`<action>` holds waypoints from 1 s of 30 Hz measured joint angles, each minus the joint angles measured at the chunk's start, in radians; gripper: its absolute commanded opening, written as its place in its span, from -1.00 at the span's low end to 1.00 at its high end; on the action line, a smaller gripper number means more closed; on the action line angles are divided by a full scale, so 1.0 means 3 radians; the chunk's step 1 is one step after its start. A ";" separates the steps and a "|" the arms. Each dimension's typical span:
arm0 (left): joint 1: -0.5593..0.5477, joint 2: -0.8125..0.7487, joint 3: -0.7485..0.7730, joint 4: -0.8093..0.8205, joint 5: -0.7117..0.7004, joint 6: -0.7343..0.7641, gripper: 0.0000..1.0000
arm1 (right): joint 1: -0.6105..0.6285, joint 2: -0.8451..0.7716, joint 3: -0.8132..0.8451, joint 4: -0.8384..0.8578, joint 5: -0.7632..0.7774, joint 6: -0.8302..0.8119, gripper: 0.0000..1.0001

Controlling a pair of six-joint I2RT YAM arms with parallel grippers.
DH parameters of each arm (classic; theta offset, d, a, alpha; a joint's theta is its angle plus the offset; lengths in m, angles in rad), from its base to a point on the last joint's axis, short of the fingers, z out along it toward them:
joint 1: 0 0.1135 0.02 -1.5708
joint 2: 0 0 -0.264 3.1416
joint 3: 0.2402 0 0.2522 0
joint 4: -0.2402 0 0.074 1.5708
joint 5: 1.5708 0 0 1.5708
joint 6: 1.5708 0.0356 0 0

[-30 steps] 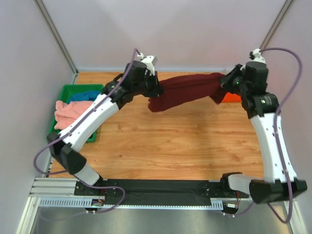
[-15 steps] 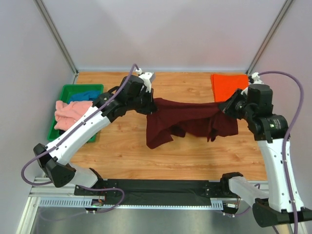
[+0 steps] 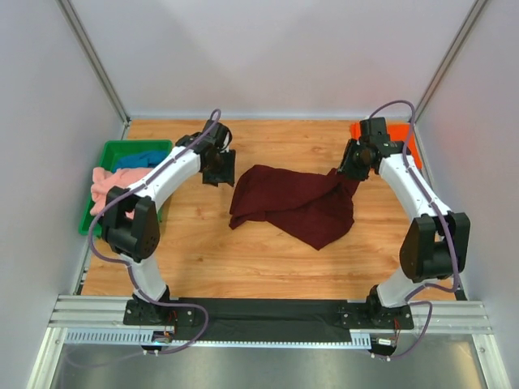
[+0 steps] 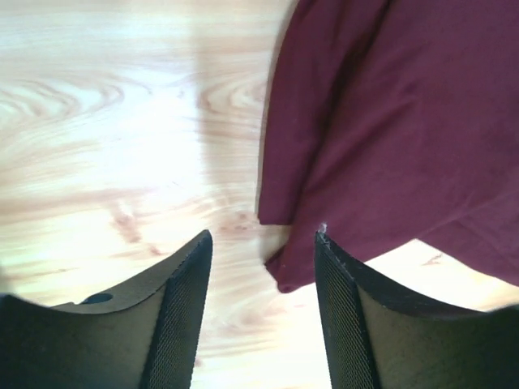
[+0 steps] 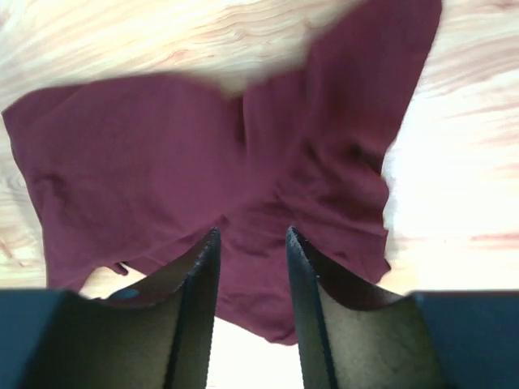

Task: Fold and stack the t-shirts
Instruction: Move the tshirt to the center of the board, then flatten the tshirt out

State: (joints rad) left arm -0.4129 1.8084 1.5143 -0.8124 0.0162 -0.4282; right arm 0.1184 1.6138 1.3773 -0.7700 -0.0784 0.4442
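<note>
The dark maroon t-shirt (image 3: 296, 203) lies loose and rumpled in the middle of the wooden counter (image 3: 243, 259), unfolded, one flap doubled over at its left side and its right corner drawn up towards the right arm. The left pincer (image 4: 263, 243) hovers at the shirt's left edge with its two dark fingers (image 4: 182, 308) standing wide apart and nothing between them; from its wrist view, bare wood and a hemmed corner of the maroon cloth show in the gap, the rest of the shirt spreading away to the right. The right pincer (image 5: 251, 235) is over the shirt's right side, its fingers (image 5: 195, 308) parted by a narrower gap and not clamped on anything; through that gap the crumpled maroon cloth shows below, slightly blurred. Behind the right arm, in the far right corner of the counter, the bright orange t-shirt (image 3: 401, 138) lies flat, partly hidden by the arm. On the far left stands the green tray (image 3: 109, 150), holding the salmon-pink t-shirt (image 3: 109, 185) bunched at its left side and spilling over the rim, with the blue t-shirt (image 3: 142, 156) just behind it
</note>
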 measured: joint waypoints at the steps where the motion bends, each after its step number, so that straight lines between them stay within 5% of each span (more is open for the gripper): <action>1: -0.0037 -0.0055 -0.0008 0.0009 -0.0070 0.0033 0.22 | 0.0005 -0.0047 -0.0011 -0.0018 0.0033 0.0015 -0.12; 10: -0.1279 -0.0782 -0.0790 0.0758 -0.0020 0.0231 0.11 | 0.0136 -0.0861 -0.0994 0.0233 0.0108 0.0294 -0.20; 18: -0.1240 0.0018 -0.0926 0.0802 -0.0165 0.0221 0.15 | -0.0004 -0.0385 -0.1414 0.0596 0.0543 0.0398 -0.22; 30: -0.1025 0.0103 -0.0886 0.0819 -0.0271 0.0080 0.15 | -0.0220 -0.0090 -0.1497 0.1006 0.0671 0.0434 -0.34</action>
State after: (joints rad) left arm -0.7204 1.8393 1.2484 -0.5667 -0.0650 -0.4042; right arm 0.0525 1.5867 0.9283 -0.4683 0.1230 0.5743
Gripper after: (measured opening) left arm 0.578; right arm 0.345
